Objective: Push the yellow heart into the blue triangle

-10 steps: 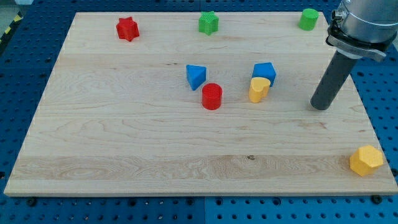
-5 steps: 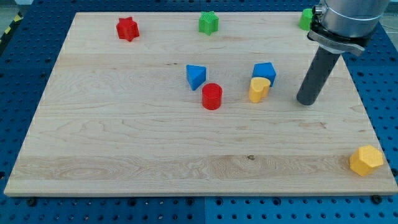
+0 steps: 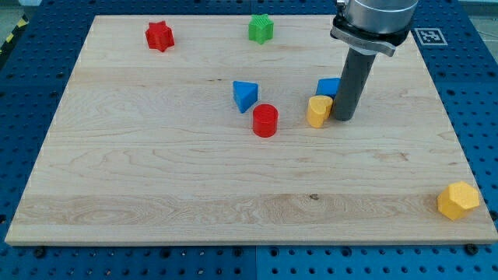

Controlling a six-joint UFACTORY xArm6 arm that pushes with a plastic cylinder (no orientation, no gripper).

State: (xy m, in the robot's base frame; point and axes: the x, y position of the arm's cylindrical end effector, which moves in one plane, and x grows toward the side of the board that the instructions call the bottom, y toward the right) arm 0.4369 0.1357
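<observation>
The yellow heart (image 3: 317,111) lies right of the board's middle. The blue triangle (image 3: 244,95) lies to its left, with the red cylinder (image 3: 265,120) between and slightly below them. My tip (image 3: 343,118) stands right against the heart's right side. The rod hides part of a blue block (image 3: 328,87) just above the heart.
A red star (image 3: 159,36) sits at the top left and a green star (image 3: 261,28) at the top middle. A yellow hexagon (image 3: 457,200) sits at the bottom right corner of the wooden board (image 3: 156,179). The arm's body hides the top right corner.
My tip has slid left from the board's right side up to the yellow heart. The heart has shifted slightly left. The green block at the top right is now hidden by the arm.
</observation>
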